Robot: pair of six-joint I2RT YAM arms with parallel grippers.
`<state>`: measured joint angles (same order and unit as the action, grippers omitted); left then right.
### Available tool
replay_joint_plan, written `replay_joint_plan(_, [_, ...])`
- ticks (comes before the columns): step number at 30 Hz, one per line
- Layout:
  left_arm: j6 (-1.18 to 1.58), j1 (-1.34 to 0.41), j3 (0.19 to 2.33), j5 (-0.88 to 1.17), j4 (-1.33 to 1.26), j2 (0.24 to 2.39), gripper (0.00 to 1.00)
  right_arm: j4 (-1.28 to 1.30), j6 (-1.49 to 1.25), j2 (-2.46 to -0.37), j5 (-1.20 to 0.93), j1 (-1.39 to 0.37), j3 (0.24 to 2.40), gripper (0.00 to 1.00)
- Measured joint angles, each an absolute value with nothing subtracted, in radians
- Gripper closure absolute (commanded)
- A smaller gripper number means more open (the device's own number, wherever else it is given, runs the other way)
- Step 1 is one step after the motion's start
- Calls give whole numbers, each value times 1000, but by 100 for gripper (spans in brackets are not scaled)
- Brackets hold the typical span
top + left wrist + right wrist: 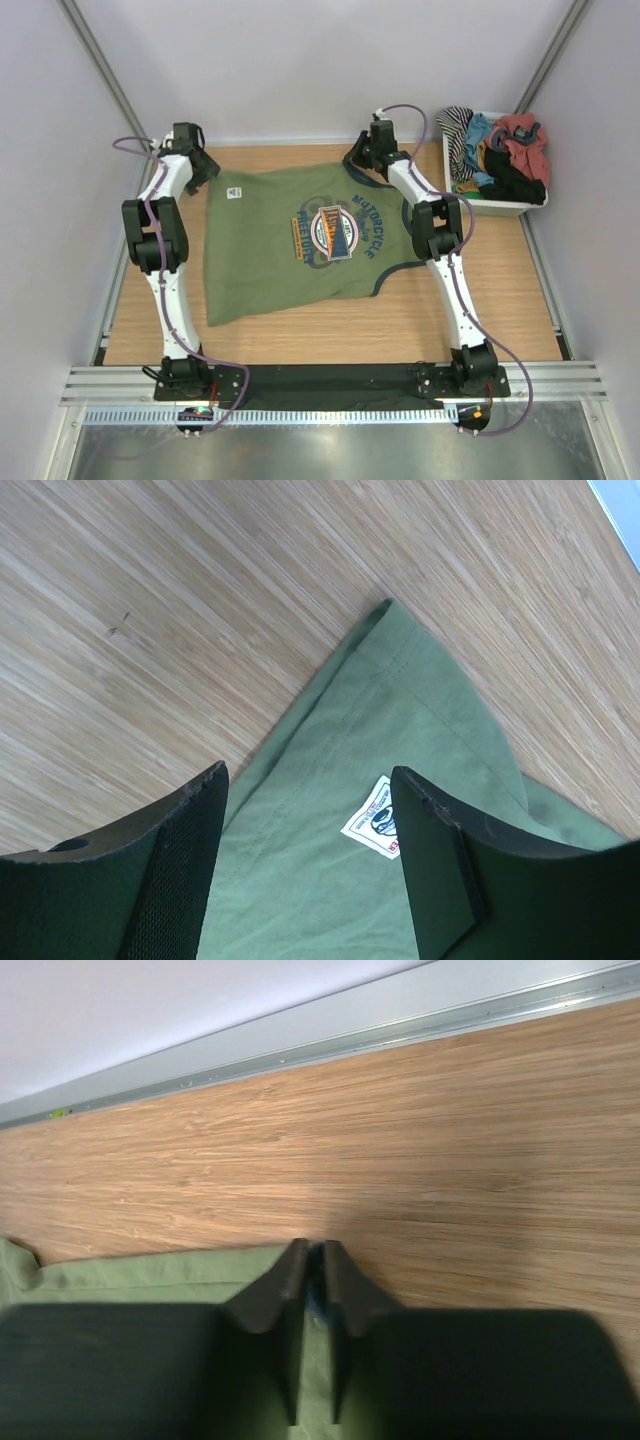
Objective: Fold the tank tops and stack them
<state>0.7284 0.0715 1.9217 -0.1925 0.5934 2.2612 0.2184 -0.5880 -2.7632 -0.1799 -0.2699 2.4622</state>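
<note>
An olive green tank top (300,240) with dark neck and armhole trim lies spread flat on the wooden table, its printed front facing up. My left gripper (308,775) hovers open over its far left hem corner (385,610), beside a small white label (372,822); nothing is between the fingers. In the top view that gripper (203,172) sits at the cloth's far left edge. My right gripper (315,1250) is at the garment's far right corner (362,160), its jaws pinched on the green cloth and dark trim there. A black garment (512,183) lies in the bin.
A white bin (520,207) at the far right of the table holds striped, teal, red and black clothes. A metal rail (330,1045) and the white wall run along the table's far edge, close behind both grippers.
</note>
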Motion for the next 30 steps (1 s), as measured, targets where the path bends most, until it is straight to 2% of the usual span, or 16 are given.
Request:
replay_joint_plan(1, [728, 72, 1922, -186, 591, 2262, 34, 218, -586, -2763, -179, -271, 2462, 95])
replay_joint_plan(4, [728, 72, 1922, -170, 583, 2271, 37, 218, -584, -2763, -178, -274, 2462, 99])
replay_joint_plan(11, [724, 72, 1937, -154, 582, 2325, 43, 189, -585, -2763, -178, -276, 2428, 99])
replay_joint_plan(20, [724, 72, 2057, -156, 573, 2420, 46, 154, -585, -2759, -187, -275, 2406, 99])
replay_joint_plan(22, [725, 72, 2057, -155, 570, 2421, 51, 149, -585, -2759, -188, -275, 2405, 99])
replay_joint_plan(30, [725, 72, 2144, -153, 557, 2476, 55, 135, -585, -2759, -198, -275, 2396, 99])
